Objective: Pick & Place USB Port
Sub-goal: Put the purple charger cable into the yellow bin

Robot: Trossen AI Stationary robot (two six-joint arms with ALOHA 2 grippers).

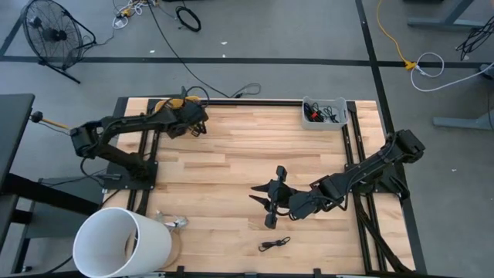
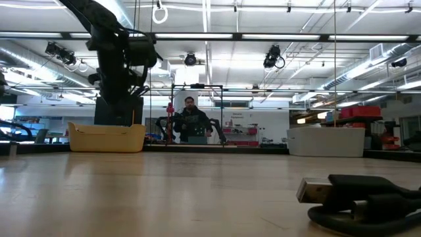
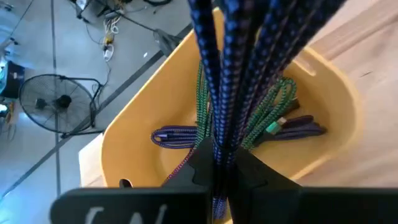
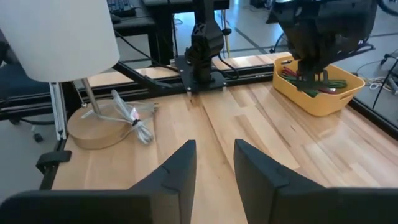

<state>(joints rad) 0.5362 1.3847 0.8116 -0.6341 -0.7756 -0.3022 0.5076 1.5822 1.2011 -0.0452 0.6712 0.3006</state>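
My left gripper hovers over the yellow bin at the table's far left corner and is shut on a dark blue braided cable. Green and purple cables lie in that bin. A black USB cable lies loose near the near edge, and its metal plug rests on the wood. My right gripper is open above the table's middle, apart from that cable by a short way toward the far side. My left gripper pinches a bundle of several strands of the blue braided cable between its two fingers. It comes from above, pointing down. The strands stick up from the fingers over the yellow bin's inside; whether their ends touch the bin I cannot tell.
A grey bin holding dark cables stands at the far right corner. A white-shaded lamp on a round wooden base with its coiled cord takes up the near left corner. Bare wood lies between the two arms.
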